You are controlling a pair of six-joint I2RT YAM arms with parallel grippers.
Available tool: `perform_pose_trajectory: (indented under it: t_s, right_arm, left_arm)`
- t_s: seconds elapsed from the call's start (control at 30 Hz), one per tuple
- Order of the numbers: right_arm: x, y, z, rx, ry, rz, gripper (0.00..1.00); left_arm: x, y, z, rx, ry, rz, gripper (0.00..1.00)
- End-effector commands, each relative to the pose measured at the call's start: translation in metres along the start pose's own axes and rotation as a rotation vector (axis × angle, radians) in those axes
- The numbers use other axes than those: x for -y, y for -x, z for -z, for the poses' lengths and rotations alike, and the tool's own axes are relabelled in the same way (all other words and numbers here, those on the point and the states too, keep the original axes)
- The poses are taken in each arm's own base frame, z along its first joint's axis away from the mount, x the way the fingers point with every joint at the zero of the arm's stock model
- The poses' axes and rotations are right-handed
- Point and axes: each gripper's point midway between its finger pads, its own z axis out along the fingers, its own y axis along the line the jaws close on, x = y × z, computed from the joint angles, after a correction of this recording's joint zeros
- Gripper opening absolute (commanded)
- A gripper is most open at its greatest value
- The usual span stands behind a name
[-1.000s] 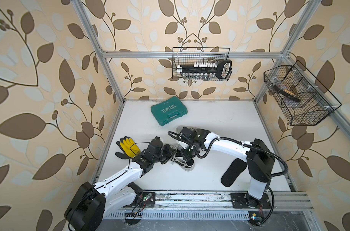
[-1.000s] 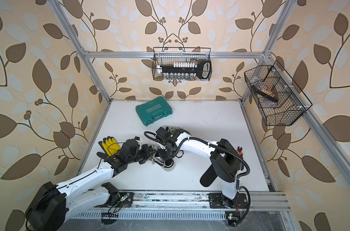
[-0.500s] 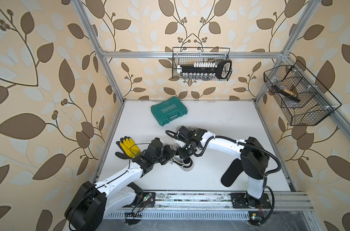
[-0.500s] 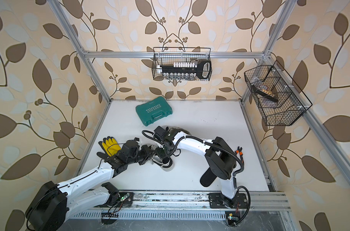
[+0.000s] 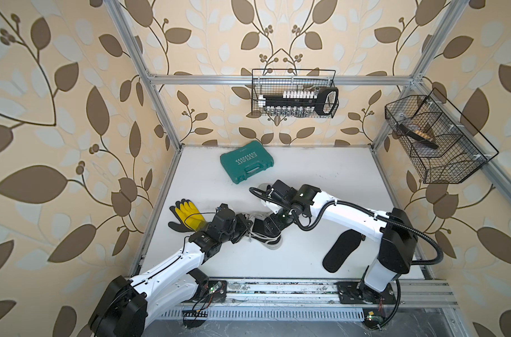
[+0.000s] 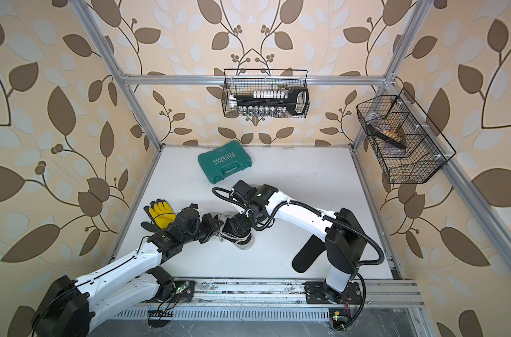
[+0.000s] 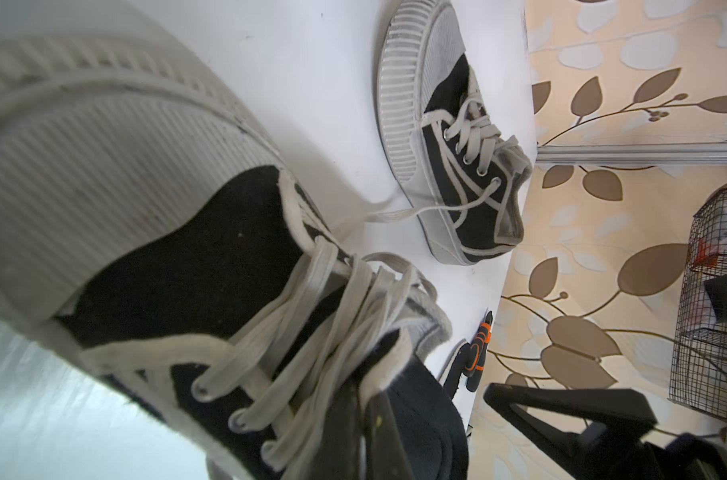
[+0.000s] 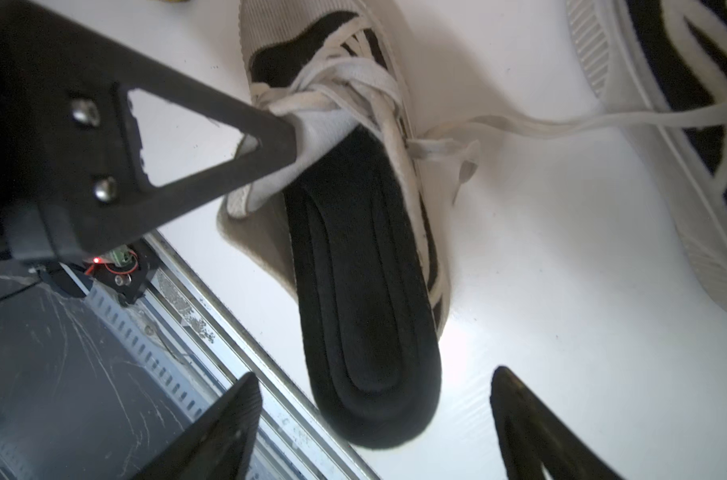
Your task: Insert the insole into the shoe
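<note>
Pushing the insole (image 8: 362, 270) home likely needs a flat press on its heel end, which sticks out of the shoe (image 8: 278, 25) on the counter (image 8: 561, 249). The right end effector (image 8: 374, 372) stands released astride that heel; the left end effector (image 8: 291, 145) clenches the tongue (image 8: 324, 129), holding the mouth open.

The place is a laboratory robot cell, shown by its aluminium-profile frame (image 5: 204, 79) at upper centre, leaf-patterned wall panels (image 5: 58, 116), a hanging wire basket (image 5: 255, 87) and the base rail (image 5: 277, 287) at the bottom.
</note>
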Motion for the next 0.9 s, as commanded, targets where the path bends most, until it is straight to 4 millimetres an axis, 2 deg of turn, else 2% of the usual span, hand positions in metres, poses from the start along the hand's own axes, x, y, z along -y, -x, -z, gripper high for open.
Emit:
perform_pose_trajectory:
  t_s: [0.0, 0.2, 0.43, 0.53, 0.63, 0.7, 0.77, 0.87]
  right_arm:
    - [0.009, -0.026, -0.008, -0.081, -0.032, 0.056, 0.86]
    - [0.001, -0.025, -0.021, -0.067, -0.027, 0.139, 0.89]
    - [-0.006, -0.017, -0.03, -0.075, -0.061, 0.213, 0.84]
    - [-0.004, -0.018, -0.034, -0.091, -0.086, 0.225, 0.78]
    - [0.004, -0.017, -0.033, -0.097, -0.143, 0.219, 0.64]
    - [0.003, -0.012, -0.028, -0.077, -0.145, 0.216, 0.54]
    - [-0.002, -0.009, -0.022, -0.059, -0.128, 0.22, 0.53]
    - [-0.003, -0.012, -0.022, -0.082, -0.122, 0.219, 0.59]
  left_arm:
    - [-0.006, 0.004, -0.001, 0.02, 0.022, 0.013, 0.0]
    - [-0.001, 0.003, -0.004, 0.003, 0.018, 0.005, 0.0]
    - [-0.001, 0.003, -0.003, 0.005, 0.017, 0.006, 0.0]
    - [-0.001, 0.002, -0.003, 0.004, 0.016, 0.006, 0.0]
    - [0.0, 0.002, -0.002, 0.005, 0.013, 0.005, 0.0]
    - [0.0, 0.002, -0.001, 0.005, 0.013, 0.005, 0.0]
    - [0.0, 0.003, -0.001, 0.007, 0.013, 0.004, 0.0]
    - [0.0, 0.002, -0.001, 0.004, 0.013, 0.005, 0.0]
